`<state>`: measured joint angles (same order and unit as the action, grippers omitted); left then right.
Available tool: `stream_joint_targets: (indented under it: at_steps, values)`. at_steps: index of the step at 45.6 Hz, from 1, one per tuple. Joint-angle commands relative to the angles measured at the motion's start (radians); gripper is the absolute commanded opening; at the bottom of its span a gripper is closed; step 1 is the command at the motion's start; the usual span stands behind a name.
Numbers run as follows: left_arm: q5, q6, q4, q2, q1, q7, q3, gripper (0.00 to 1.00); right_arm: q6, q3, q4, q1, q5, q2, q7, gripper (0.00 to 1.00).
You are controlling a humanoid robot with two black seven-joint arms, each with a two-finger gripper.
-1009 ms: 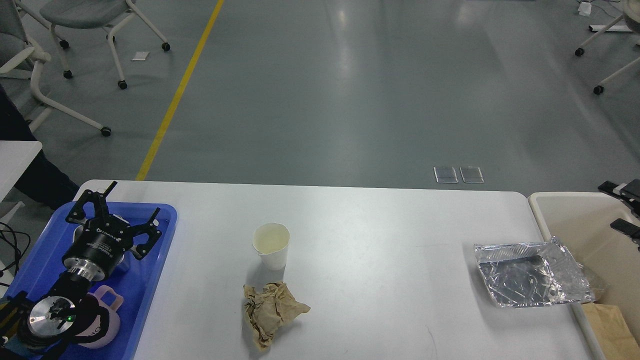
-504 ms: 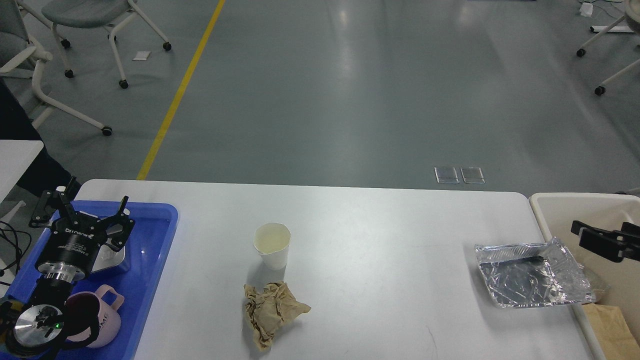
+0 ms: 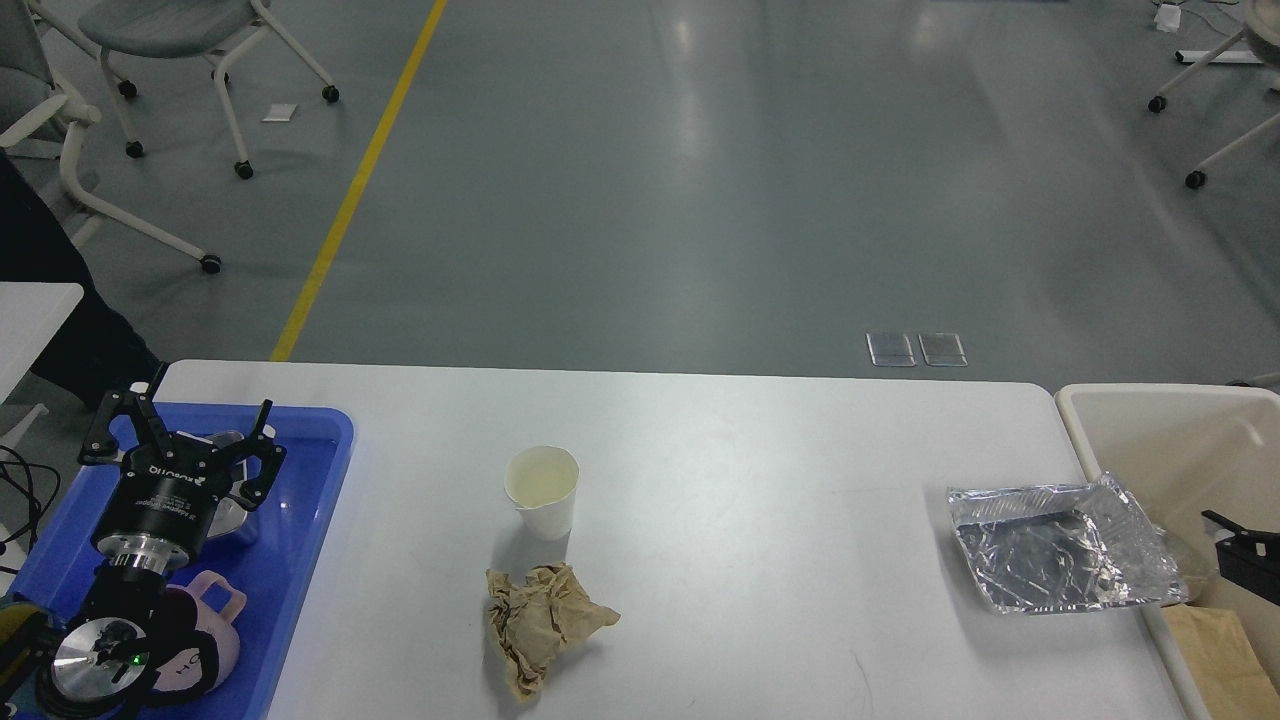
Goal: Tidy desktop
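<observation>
Nearest on the white table (image 3: 760, 620): 1 crumpled brown paper wad (image 3: 540, 625), lying loose at centre-front. Not yet cleared.

Just behind it, close but apparently not touching: 1 white paper cup (image 3: 543, 490), upright, open end up. It looks empty, though the pale inside gives little contrast, so a little liquid cannot be ruled out. Not yet cleared.

Front left: blue tray (image 3: 300, 540) on the table's left end. It holds 1 pink mug (image 3: 215, 640) at the near side and 1 metal item under the gripper, mostly hidden. I judge these 2 items already sorted.

Left gripper (image 3: 180, 432) hangs over the far part of the tray, fingers spread apart, nothing between them.

Right side: 1 crumpled foil tray (image 3: 1065, 545) near the table's right edge, beside the beige bin (image 3: 1150, 440) that stands off the table. A brown paper piece (image 3: 1220, 655) shows in the bin's near corner. Foil tray not yet binned.

Right gripper (image 3: 1245, 545): only a dark sliver at the frame's right edge, over the bin; finger state cannot be told.

Status estimate: about half done. 3 items left on the table: paper wad, paper cup, foil tray. All 3 look like rubbish for the bin.
</observation>
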<state>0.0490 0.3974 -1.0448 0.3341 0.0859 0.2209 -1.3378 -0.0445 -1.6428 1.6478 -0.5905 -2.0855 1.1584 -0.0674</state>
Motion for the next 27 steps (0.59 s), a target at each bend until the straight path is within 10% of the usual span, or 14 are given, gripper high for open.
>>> stream_joint_targets:
  at_steps: [1, 27]
  values:
    - [0.0, 0.0, 0.0, 0.002, -0.002, 0.0, 0.0, 0.96, 0.012, -0.002, 0.006, -0.083, 0.002, 0.07, -0.064, 1.0]
    - [0.008, -0.006, 0.002, 0.002, -0.009, 0.0, 0.003, 0.96, 0.035, 0.057, 0.047, -0.195, -0.021, 0.231, -0.081, 1.0]
